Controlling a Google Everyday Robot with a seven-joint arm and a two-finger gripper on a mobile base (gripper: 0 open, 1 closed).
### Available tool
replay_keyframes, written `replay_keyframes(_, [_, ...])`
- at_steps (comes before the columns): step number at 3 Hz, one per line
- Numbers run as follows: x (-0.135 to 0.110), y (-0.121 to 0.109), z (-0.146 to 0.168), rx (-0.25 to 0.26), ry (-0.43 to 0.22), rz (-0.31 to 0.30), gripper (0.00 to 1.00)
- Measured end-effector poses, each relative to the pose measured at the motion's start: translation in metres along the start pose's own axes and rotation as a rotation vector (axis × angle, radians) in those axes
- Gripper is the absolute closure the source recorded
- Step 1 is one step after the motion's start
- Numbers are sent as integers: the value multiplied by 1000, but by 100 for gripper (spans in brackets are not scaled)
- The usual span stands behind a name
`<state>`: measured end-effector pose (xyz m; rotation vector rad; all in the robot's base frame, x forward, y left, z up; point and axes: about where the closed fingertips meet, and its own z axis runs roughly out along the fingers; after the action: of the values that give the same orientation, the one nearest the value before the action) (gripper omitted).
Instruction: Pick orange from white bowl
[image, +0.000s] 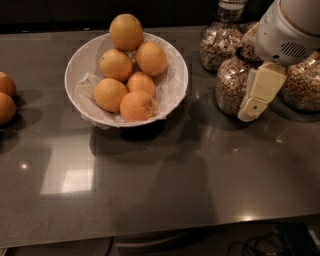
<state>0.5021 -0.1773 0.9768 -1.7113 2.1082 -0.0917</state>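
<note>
The white bowl (174, 89) stands at the back left of the dark table, lined with crumpled white paper. It holds several oranges. The orange (126, 31), the largest and slightly egg-shaped, sits at the bowl's far rim above the others. My gripper (250, 111) hangs at the right on a white arm, in front of the glass jars. It is well to the right of the bowl, apart from it, and holds nothing that I can see.
Two more oranges (6, 96) lie at the table's left edge. Three grain-filled glass jars (229, 82) stand at the back right, partly behind the arm. The table's front edge runs along the bottom, with cables (260, 245) below it.
</note>
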Motion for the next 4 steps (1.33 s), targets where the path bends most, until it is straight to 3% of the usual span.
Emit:
replay_keyframes(1, [0, 0, 0, 0, 0, 0, 0])
replay_keyframes(2, [-14, -10, 2, 49, -74, 26, 0])
replay_keyframes(3, [-45, -38, 4, 104, -212, 57, 0])
replay_keyframes(4, [-68, -63, 3, 127, -328, 97, 0])
